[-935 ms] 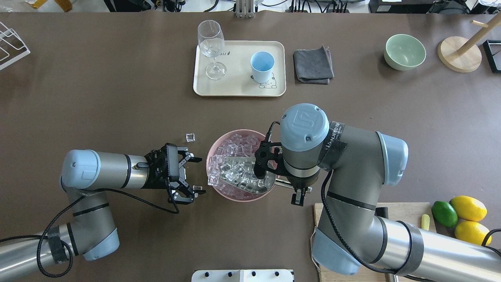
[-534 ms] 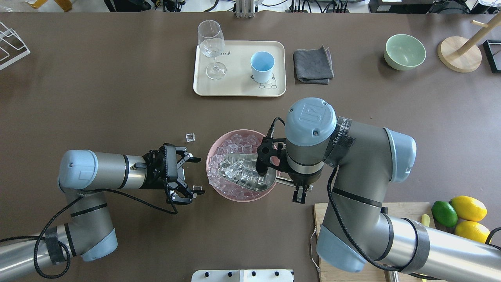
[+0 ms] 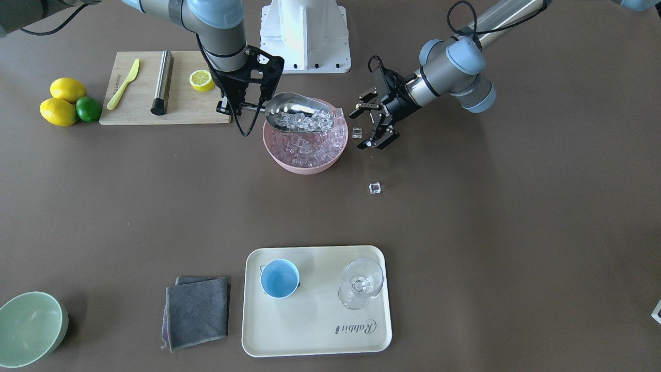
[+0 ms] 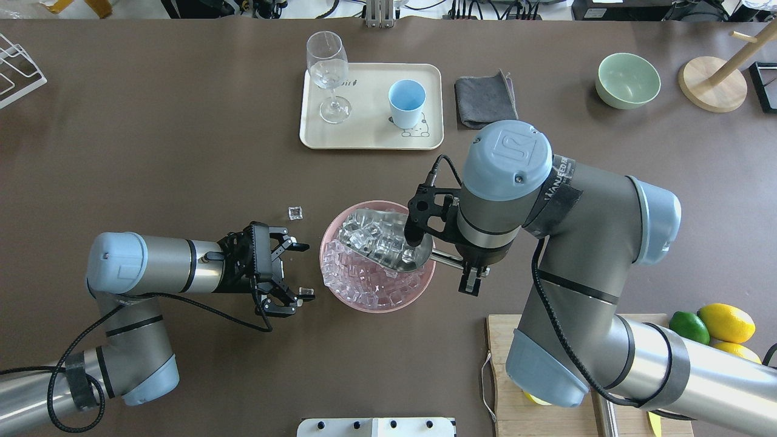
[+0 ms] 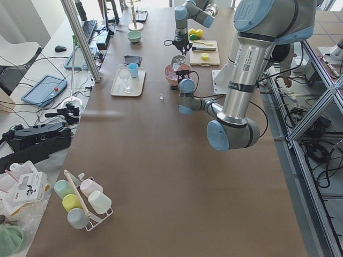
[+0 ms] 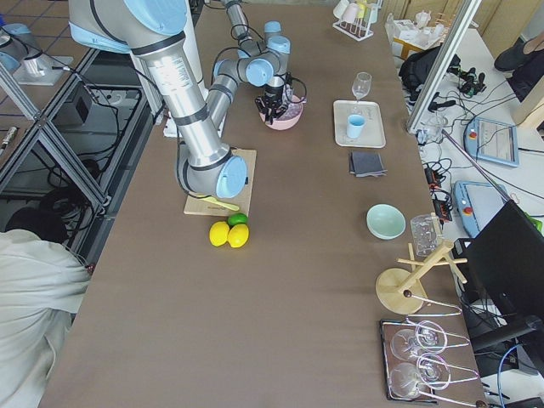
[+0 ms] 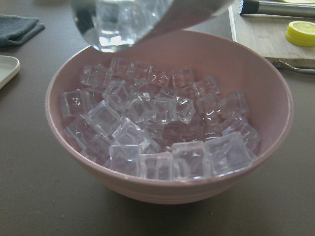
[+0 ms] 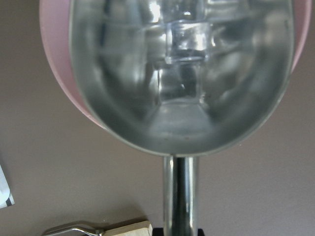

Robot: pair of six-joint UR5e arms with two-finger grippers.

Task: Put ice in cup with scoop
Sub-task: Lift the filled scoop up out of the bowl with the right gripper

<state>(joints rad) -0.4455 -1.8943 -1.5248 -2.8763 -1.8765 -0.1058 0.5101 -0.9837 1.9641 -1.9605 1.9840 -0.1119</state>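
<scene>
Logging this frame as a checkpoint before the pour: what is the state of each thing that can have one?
scoop, loaded with ice, raised over the pink bowl
right claw, shut on the scoop handle
left claw, open, empty, beside the pink bowl
cup, upright, empty, on the tray
wine glass, upright, empty
pink bowl, upright, full of ice
green bowl, upright, empty

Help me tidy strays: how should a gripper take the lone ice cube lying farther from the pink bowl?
Pinch two opposite flat sides of the ice cube, coming straight down. It lies flat on bare table with nothing touching it, so there is room either side. The open left gripper looks nearest.
</scene>
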